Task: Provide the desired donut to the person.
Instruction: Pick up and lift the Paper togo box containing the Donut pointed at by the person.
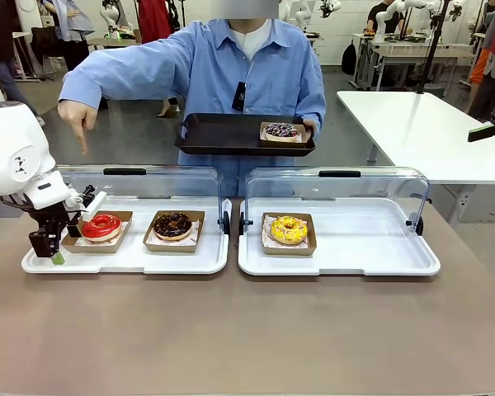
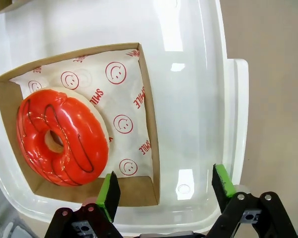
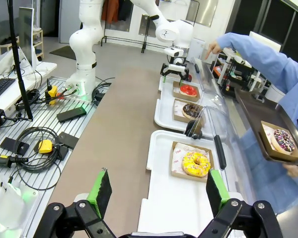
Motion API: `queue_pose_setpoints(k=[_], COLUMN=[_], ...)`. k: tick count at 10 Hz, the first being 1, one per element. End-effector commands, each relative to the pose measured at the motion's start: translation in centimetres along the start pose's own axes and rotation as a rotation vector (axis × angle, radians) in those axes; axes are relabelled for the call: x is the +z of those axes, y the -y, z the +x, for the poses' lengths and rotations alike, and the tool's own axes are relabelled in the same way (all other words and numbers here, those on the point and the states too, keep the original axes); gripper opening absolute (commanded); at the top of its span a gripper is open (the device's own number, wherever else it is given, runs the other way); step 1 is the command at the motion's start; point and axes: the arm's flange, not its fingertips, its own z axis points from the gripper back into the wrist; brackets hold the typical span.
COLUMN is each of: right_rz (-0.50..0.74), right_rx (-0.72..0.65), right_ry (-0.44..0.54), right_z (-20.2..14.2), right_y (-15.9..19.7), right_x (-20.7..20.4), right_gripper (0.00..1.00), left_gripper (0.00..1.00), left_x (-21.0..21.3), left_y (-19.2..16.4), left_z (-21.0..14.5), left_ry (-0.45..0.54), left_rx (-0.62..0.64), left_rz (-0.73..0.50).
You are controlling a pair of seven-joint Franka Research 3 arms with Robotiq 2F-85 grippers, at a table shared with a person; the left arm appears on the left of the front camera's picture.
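Note:
The person [image 1: 247,66] in a light blue shirt points a finger [image 1: 82,142] down over the left end of the table. Their other hand holds a black tray [image 1: 223,132] carrying a sprinkled donut [image 1: 281,130]. Below the finger, a red-glazed donut [image 1: 101,225] [image 2: 62,136] lies in a cardboard tray [image 2: 149,129]. My left gripper [image 1: 54,247] [image 2: 166,191] hangs open at that tray's outer side. One pad [image 2: 108,196] is over the cardboard wall, the other pad [image 2: 223,181] is over the white tray's rim. My right gripper [image 3: 159,191] is open and holds nothing, far off to the right [image 1: 488,153].
A chocolate donut [image 1: 173,224] shares the left white tray [image 1: 132,260]. A yellow donut [image 1: 289,229] [image 3: 196,163] sits on the right white tray [image 1: 371,247]. Clear lids [image 1: 140,186] stand raised behind both trays. Bare brown tabletop [image 1: 247,330] lies in front.

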Motion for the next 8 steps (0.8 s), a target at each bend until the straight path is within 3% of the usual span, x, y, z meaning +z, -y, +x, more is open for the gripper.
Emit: queue_pose_setpoints(k=[1, 2, 3, 5, 6, 8], right_rz=[-0.007, -0.007, -0.007, -0.007, -0.007, -0.007], right_rx=[-0.013, -0.013, -0.013, -0.013, -0.013, -0.013], right_ry=[-0.010, -0.010, -0.010, -0.010, -0.010, -0.010], right_z=[0.18, 0.18, 0.18, 0.18, 0.18, 0.18], right_y=[-0.07, -0.07, -0.07, -0.07, -0.07, -0.07], right_x=[-0.22, -0.22, -0.22, -0.22, -0.22, -0.22], right_gripper=[1.00, 1.00, 1.00, 1.00, 1.00, 1.00], left_gripper=[0.40, 0.38, 0.00, 0.00, 0.13, 0.00], left_x=[0.20, 0.28, 0.37, 0.45, 0.47, 0.53], left_y=[-0.39, -0.36, -0.28, -0.13, -0.10, -0.01], left_z=[-0.49, -0.51, -0.55, -0.59, -0.58, -0.58], left_ry=[0.035, 0.037, 0.038, 0.040, 0.041, 0.044], left_rx=[-0.034, -0.034, -0.038, -0.041, -0.042, -0.045], left_rz=[0.001, -0.001, 0.000, 0.001, -0.001, -0.002])
